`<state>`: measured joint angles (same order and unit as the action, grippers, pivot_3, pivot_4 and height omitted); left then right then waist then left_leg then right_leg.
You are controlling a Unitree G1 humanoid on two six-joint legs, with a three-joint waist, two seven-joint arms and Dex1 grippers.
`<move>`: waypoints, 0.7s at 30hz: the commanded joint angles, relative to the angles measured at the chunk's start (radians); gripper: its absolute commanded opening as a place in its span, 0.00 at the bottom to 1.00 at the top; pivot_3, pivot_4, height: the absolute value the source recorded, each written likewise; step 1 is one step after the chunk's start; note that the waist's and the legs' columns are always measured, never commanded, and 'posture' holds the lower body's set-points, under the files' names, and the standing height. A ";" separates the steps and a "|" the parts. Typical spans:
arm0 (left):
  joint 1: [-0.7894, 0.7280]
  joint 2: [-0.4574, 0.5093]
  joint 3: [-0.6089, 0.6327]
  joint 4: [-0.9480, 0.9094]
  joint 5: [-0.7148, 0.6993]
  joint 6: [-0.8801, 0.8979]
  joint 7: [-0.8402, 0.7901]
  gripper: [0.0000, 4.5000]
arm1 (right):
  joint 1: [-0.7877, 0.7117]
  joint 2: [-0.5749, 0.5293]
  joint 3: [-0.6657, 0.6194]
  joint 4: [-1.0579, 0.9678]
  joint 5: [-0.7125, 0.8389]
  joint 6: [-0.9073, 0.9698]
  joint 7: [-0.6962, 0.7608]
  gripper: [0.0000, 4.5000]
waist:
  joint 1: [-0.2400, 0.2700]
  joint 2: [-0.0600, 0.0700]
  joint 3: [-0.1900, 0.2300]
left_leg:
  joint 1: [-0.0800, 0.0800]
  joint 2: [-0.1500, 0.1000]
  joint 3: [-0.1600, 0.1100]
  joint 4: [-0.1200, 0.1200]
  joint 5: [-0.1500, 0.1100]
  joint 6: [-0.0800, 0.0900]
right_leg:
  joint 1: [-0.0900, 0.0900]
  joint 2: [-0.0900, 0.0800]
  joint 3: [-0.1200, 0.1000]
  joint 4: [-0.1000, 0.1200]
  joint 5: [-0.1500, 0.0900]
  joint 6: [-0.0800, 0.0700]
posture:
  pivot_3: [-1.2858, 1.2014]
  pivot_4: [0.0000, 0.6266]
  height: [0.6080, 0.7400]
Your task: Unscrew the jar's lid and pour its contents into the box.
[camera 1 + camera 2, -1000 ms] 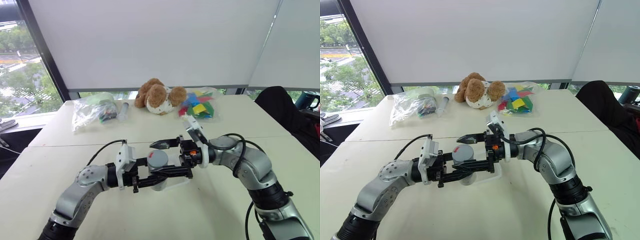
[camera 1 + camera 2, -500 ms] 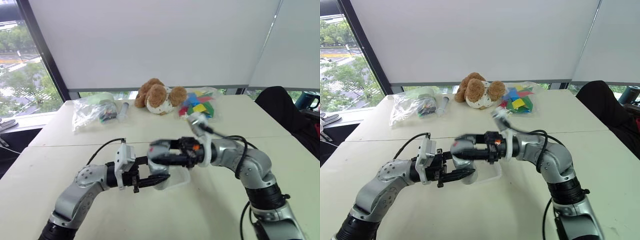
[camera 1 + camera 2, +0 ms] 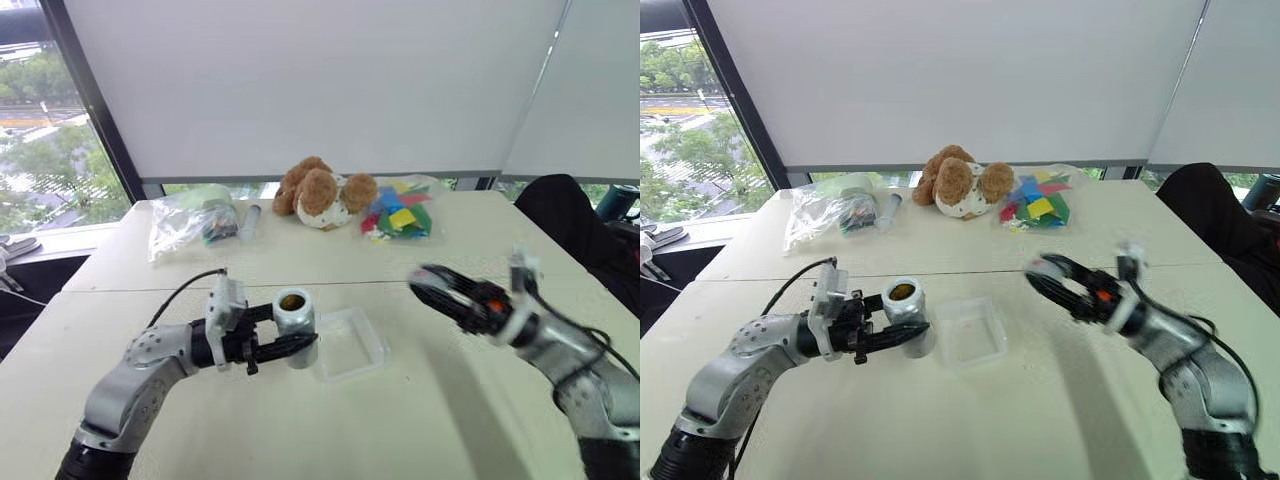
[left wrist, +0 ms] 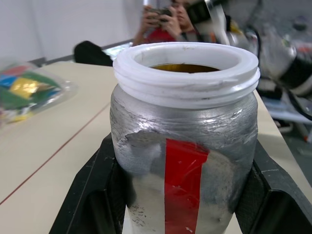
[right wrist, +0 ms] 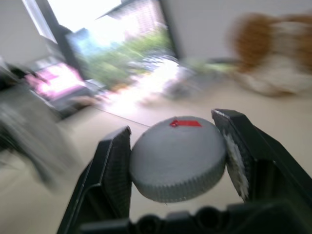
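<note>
One jar (image 3: 294, 324), one lid (image 5: 178, 158), one box (image 3: 347, 343), two bags (image 3: 190, 220), one teddy (image 3: 322, 191).

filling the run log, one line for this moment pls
left gripper: shut on jar, open-topped | right gripper: shut on lid | box: empty

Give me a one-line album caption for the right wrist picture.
The right gripper clamps the grey lid, its red mark on top, above the pale table.

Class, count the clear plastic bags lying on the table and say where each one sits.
2: one plastic bag at the far left of the table, one bag of coloured pieces right of the teddy bear. None seems hidden.
</note>
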<state>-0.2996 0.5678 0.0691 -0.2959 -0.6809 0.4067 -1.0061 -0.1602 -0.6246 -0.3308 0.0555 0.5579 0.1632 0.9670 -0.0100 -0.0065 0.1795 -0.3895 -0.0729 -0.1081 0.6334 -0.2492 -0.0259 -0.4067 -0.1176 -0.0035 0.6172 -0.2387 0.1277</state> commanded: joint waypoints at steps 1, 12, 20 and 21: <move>-0.023 0.010 0.034 0.024 -0.023 0.004 -0.010 0.47 | -0.005 0.053 -0.046 0.169 -0.074 -0.218 -0.028 0.51 | -0.009 0.001 0.001 | 0.001 0.001 0.000 0.000 0.000 0.000 | 0.000 0.000 0.001 0.001 0.000 0.000 | 0.52 0.24 1.00; -0.056 0.029 0.045 0.075 -0.021 0.034 -0.024 0.47 | -0.017 0.090 -0.072 0.484 -0.134 -0.449 -0.079 0.73 | -0.003 0.004 0.001 | 0.004 0.001 0.001 0.000 0.000 0.000 | 0.000 0.001 0.005 0.003 0.001 -0.001 | 0.52 0.24 1.00; -0.122 0.045 0.017 0.129 0.087 -0.023 -0.018 0.47 | 0.116 0.014 -0.140 0.146 0.001 -0.272 -0.059 0.99 | -0.001 0.005 0.002 | 0.004 0.002 -0.001 -0.001 0.000 0.000 | 0.001 0.001 0.005 0.002 0.000 -0.001 | 0.52 0.24 1.00; -0.137 0.045 0.012 0.147 0.102 -0.032 -0.020 0.47 | 0.141 -0.007 -0.144 0.084 0.016 -0.240 -0.053 0.99 | 0.000 0.005 0.002 | 0.004 0.001 -0.001 -0.001 0.000 0.000 | 0.001 0.000 0.005 0.002 0.000 -0.001 | 0.52 0.24 1.00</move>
<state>-0.4081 0.6013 0.0821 -0.1549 -0.6066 0.4066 -1.0219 -0.0344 -0.5971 -0.4362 0.2560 0.5316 -0.1147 0.9026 -0.0103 -0.0015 0.1813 -0.3858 -0.0715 -0.1090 0.6328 -0.2491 -0.0262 -0.4056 -0.1171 0.0010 0.6187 -0.2384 0.1268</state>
